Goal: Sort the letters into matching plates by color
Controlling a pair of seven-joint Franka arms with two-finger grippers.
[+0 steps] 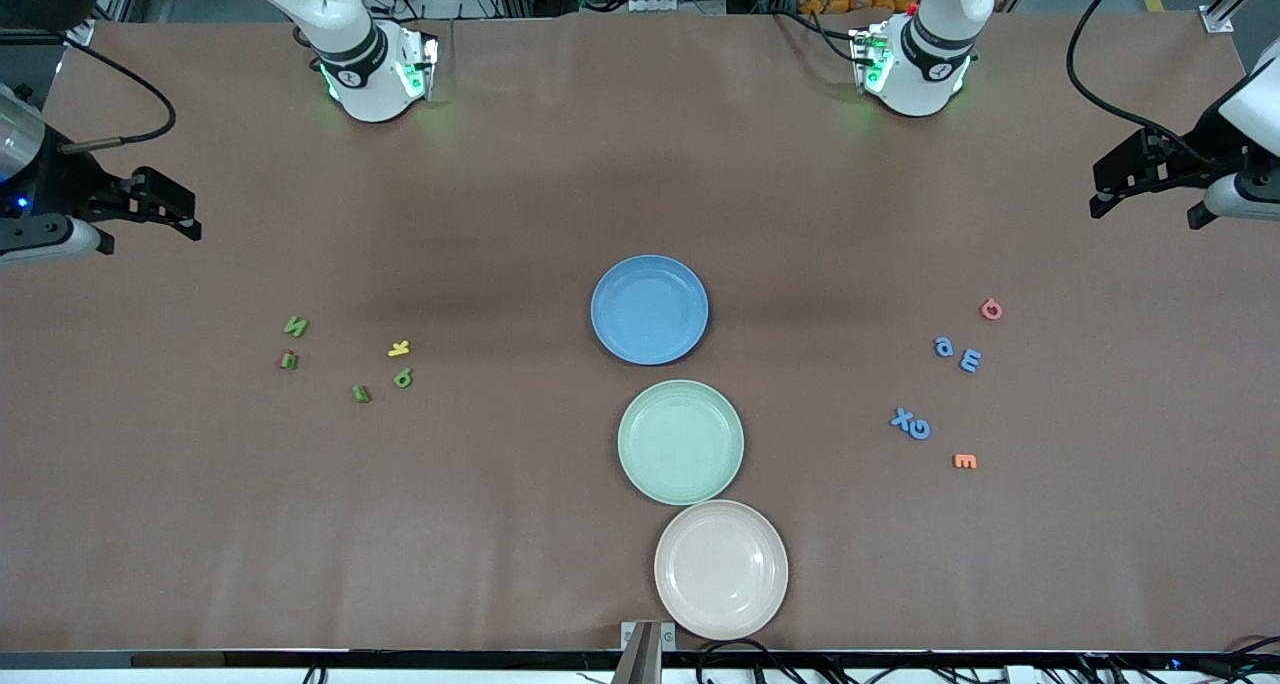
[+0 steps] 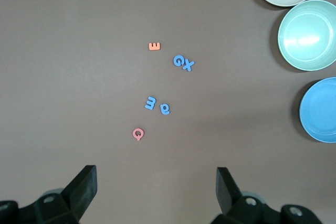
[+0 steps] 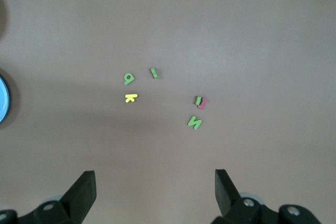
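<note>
Near the table's middle lie the blue plate [image 1: 649,309] and, nearer the camera, the mint green plate [image 1: 680,442]. Several green letters [image 1: 295,326] [image 3: 195,123] are scattered toward the right arm's end, several blue letters [image 1: 970,360] [image 2: 150,103] toward the left arm's end. My right gripper [image 1: 148,232] [image 3: 155,184] hangs open and holds nothing, over bare table at its own end, short of the green letters. Over the other end, my left gripper [image 1: 1145,212] [image 2: 156,182] is likewise open and holds nothing, short of the blue letters.
A beige-pink plate [image 1: 721,568] sits nearest the camera, touching the green one. A yellow letter [image 1: 399,348] lies among the green ones, and a red piece shows under one green letter [image 1: 288,361]. A pink letter [image 1: 991,310] and an orange letter [image 1: 965,461] flank the blue ones.
</note>
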